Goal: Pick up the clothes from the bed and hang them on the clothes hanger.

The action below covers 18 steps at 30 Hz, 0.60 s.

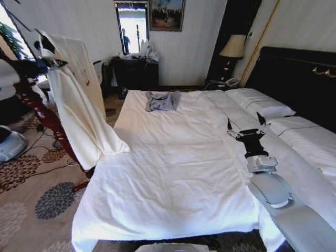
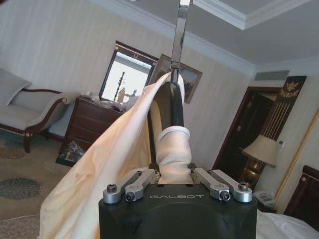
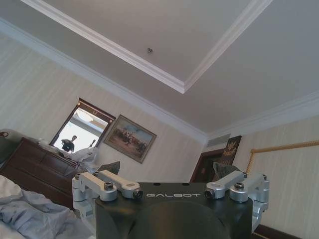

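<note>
1. Clothes [image 1: 79, 105] hang left of the bed [image 1: 173, 178], draped beside the dark-red post [image 1: 42, 113].
2. Left gripper [image 2: 175, 149] fingers clamp the clothes' fabric.
3. Right gripper [image 1: 245, 127] hovers above the bed, fingers apart.

Striped walls [image 3: 45, 84] — dark dresser [image 1: 135, 72], floral carpet [image 1: 31, 199].

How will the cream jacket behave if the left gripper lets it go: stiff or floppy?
Probably floppy: the cream jacket hangs in soft folds beside the bed. It looks thin and light. The left gripper pinches bunched cloth, so it may slide off if released.
</note>
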Available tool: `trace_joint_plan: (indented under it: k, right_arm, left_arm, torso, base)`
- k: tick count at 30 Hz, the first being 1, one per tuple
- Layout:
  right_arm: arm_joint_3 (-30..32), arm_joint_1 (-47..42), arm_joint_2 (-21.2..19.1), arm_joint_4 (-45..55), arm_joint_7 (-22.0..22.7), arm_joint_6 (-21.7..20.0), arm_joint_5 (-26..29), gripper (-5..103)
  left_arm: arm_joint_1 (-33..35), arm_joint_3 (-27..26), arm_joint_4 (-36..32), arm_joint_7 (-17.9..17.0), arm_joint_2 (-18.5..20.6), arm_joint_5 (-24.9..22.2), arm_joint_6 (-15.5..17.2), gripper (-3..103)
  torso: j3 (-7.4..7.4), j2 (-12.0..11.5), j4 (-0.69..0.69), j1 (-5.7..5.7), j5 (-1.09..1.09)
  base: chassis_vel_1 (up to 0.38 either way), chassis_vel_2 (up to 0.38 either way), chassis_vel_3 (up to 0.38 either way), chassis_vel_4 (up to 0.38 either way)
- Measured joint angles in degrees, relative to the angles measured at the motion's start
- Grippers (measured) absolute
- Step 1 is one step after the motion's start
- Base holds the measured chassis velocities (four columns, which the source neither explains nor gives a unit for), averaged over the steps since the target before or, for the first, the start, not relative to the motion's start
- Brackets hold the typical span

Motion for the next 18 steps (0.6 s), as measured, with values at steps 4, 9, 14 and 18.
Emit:
trace_joint_plan:
  k: [4,9,14,18]
  right_arm:
    - [0.67,-0.62,-0.22,0.14,-0.03,0.1,0.02,100]
    - [0.29,-0.29,-0.08,0.11,-0.06,0.12,-0.01,100]
    - [0.1,-0.18,0.01,0.06,-0.06,0.1,-0.03,100]
    - [0.11,-0.18,0.01,0.1,-0.06,0.08,-0.03,100]
  left_arm:
    - [-0.04,-0.19,-0.14,-0.44,0.97,-0.64,-0.47,18]
    - [-0.02,-0.76,0.61,-0.48,2.64,-2.06,-0.74,18]
    - [1.76,-1.42,1.29,-0.32,4.76,-2.56,-1.09,18]
    - [1.86,-1.54,1.45,-0.35,4.9,-2.98,-1.25,18]
  torso:
    - [0.0,0.0,-0.05,0.0,0.03]
    - [0.0,0.0,0.0,0.01,0.0]
    - [0.0,0.0,-0.02,0.01,0.01]
    - [0.0,0.0,-0.02,0.01,0.01]
  base:
    - [0.0,0.0,0.0,0.0]
    - [0.0,0.0,0.0,0.0]
    - [0.0,0.0,0.0,0.0]
    - [0.0,0.0,0.0,0.0]
